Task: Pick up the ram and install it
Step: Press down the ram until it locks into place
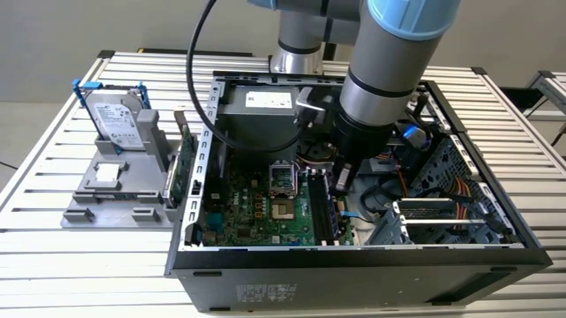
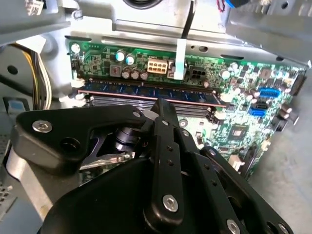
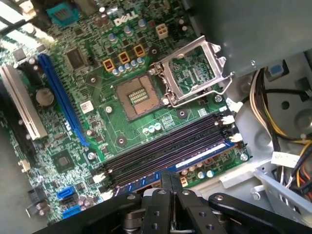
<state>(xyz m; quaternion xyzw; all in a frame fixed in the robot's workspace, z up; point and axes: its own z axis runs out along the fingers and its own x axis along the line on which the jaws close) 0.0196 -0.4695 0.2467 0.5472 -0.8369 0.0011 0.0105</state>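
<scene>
The ram (image 2: 146, 92) is a long dark stick with a row of chips. It stands on edge in the memory slot at the rim of the motherboard (image 3: 97, 126), beside the dark slots (image 3: 161, 146). In the first wrist view the ram (image 3: 200, 157) shows as a blue-edged strip. My gripper (image 2: 161, 103) is shut, its black fingers pressed together with nothing between them, and their tips sit right at the ram's top edge near its middle. In the exterior view the gripper (image 1: 339, 187) reaches down inside the open computer case (image 1: 354, 265) over the slots.
The open CPU socket (image 3: 139, 97) lies beside the slots. Bundled cables (image 3: 273, 112) and the drive cage (image 1: 442, 212) crowd the exterior view's right. Outside the case on the exterior view's left, a hard drive in a blue frame (image 1: 115, 116) stands on a grey holder, and a green card (image 1: 181, 165) is propped up.
</scene>
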